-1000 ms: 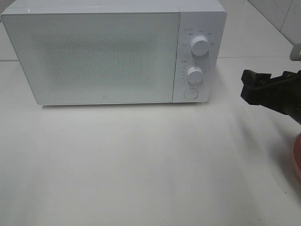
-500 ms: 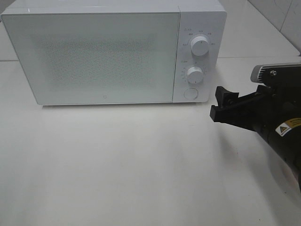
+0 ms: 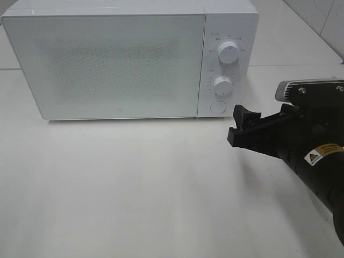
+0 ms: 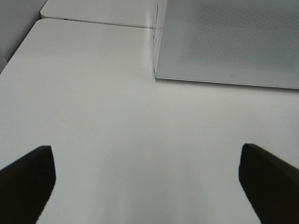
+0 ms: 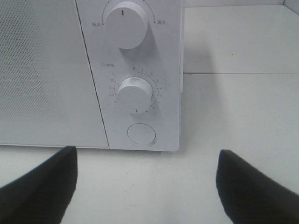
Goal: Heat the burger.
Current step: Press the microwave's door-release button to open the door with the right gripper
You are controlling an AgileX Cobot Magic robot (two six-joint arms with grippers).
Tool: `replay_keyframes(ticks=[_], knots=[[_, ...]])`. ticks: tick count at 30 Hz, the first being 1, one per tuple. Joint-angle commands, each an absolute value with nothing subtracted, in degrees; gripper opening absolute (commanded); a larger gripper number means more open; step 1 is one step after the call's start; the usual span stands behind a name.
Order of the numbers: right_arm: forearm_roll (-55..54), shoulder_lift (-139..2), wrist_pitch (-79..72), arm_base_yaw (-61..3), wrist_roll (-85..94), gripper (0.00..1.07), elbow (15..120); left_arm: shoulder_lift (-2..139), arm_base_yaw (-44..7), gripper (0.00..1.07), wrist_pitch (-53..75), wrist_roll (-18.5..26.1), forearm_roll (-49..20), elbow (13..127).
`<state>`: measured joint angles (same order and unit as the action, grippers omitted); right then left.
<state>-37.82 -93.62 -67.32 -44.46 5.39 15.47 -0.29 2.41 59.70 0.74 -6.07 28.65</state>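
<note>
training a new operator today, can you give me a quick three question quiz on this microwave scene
1. True or false: the microwave door is shut.
2. What lies nearest the right gripper? A the top knob; B the round button; C the far left edge of the door.
3. Fill in: the burger shows in ___ of the three views.
Key: 1 true. 2 B. 3 none.
</note>
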Motion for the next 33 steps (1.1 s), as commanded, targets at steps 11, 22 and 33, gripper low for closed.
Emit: replay_keyframes(ticks=[11,22,33], knots=[[-37.82,-93.68,-67.49,-44.75,-35.18,0.64,15.64,-1.38,2.64,1.00,59.24,0.80,-6.02,28.53],[-34.84,-93.68,-64.40,-44.75,-66.81,0.00,15.64,-1.38,2.64,1.00,59.24,0.80,-6.02,28.53],[-34.89,-94.42,-60.45,-44.69,-76.72,0.00,15.93,-1.38,2.64,1.00,59.24,0.80,-6.02,28.53]])
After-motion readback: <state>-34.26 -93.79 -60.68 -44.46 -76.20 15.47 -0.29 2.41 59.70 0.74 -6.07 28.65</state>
